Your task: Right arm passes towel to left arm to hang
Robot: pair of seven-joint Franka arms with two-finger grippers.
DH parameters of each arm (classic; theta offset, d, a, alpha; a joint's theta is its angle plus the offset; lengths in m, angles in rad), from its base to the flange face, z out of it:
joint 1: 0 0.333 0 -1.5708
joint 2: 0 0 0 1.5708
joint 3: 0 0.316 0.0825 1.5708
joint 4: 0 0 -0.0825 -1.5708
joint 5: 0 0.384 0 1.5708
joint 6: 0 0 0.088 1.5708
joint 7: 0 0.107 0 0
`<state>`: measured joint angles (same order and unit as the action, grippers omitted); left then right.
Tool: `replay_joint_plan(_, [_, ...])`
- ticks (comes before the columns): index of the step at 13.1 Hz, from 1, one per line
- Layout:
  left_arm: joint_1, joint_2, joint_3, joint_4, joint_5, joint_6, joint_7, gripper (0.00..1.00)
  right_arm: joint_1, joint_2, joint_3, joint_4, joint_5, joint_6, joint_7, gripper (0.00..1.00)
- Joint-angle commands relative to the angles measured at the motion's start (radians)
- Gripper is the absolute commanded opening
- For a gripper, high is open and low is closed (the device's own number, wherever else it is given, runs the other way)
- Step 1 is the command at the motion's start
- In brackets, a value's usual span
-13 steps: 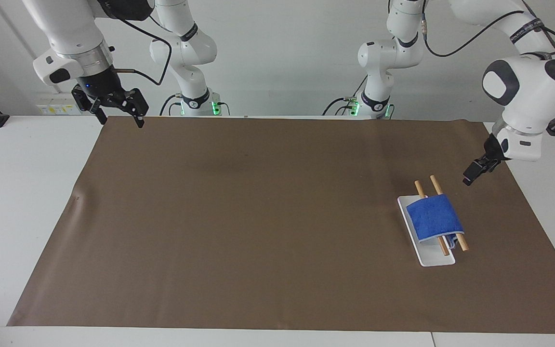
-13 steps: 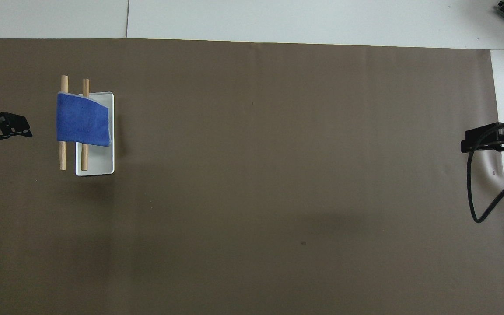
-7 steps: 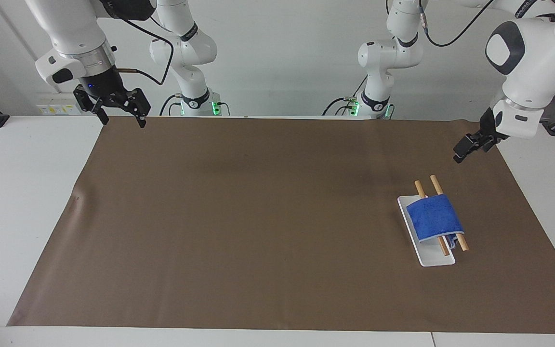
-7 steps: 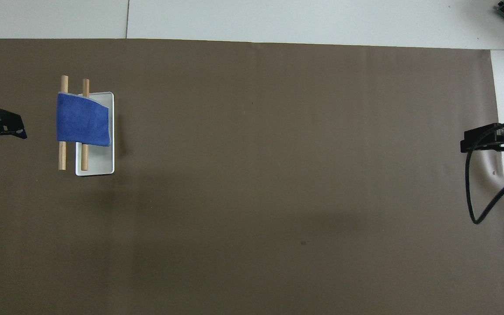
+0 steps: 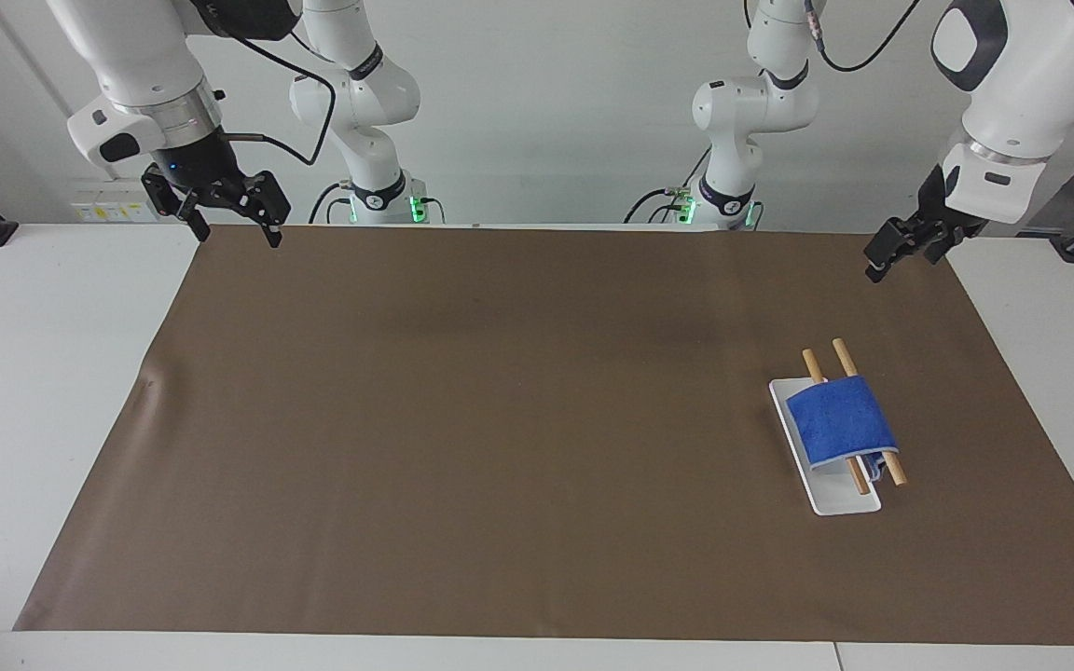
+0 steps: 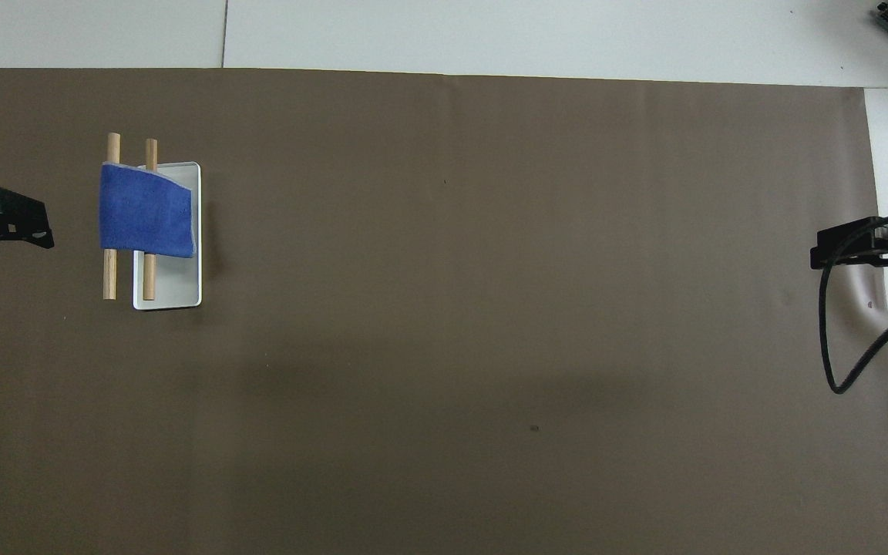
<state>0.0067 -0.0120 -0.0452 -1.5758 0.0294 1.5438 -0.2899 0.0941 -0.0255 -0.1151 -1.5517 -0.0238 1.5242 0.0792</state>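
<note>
The bright-blue towel (image 5: pixel 841 421) hangs draped over two wooden rods (image 5: pixel 823 360) above a white tray (image 5: pixel 838 502), toward the left arm's end of the table. It also shows in the overhead view (image 6: pixel 146 219). My left gripper (image 5: pixel 882 261) is raised in the air over the brown mat beside the rods, apart from the towel, and it also shows in the overhead view (image 6: pixel 24 231). My right gripper (image 5: pixel 231 228) is open and empty, raised over the mat's edge at the right arm's end, and it also shows in the overhead view (image 6: pixel 818 250).
A brown mat (image 5: pixel 500 419) covers most of the white table (image 5: pixel 52 373). A black cable (image 6: pixel 837 339) loops down from the right wrist. The two arm bases (image 5: pixel 378 200) stand at the robots' edge of the table.
My left gripper has risen away from the rods and the towel over the last second. The towel stays on the rods. The right gripper has hardly moved.
</note>
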Motion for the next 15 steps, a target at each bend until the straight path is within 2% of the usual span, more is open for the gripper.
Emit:
replay_joint_plan(1, [0.004, -0.051, -0.005, -0.007, -0.009, -0.028, 0.038, 1.00, -0.008, -0.030, 0.000, -0.034, 0.015, 0.014, 0.008, 1.00])
replay_joint_plan(6, [0.006, -0.054, -0.004, -0.012, -0.036, -0.018, 0.043, 1.00, -0.007, -0.030, -0.002, -0.034, 0.015, 0.011, 0.005, 1.00])
replay_joint_plan(10, [0.006, -0.055, -0.002, -0.012, -0.031, -0.024, 0.236, 1.00, -0.007, -0.030, 0.000, -0.034, 0.015, 0.011, 0.005, 1.00])
replay_joint_plan(15, [0.009, -0.055, 0.002, -0.012, -0.033, -0.010, 0.242, 1.00, -0.007, -0.030, 0.000, -0.034, 0.015, 0.011, 0.005, 1.00])
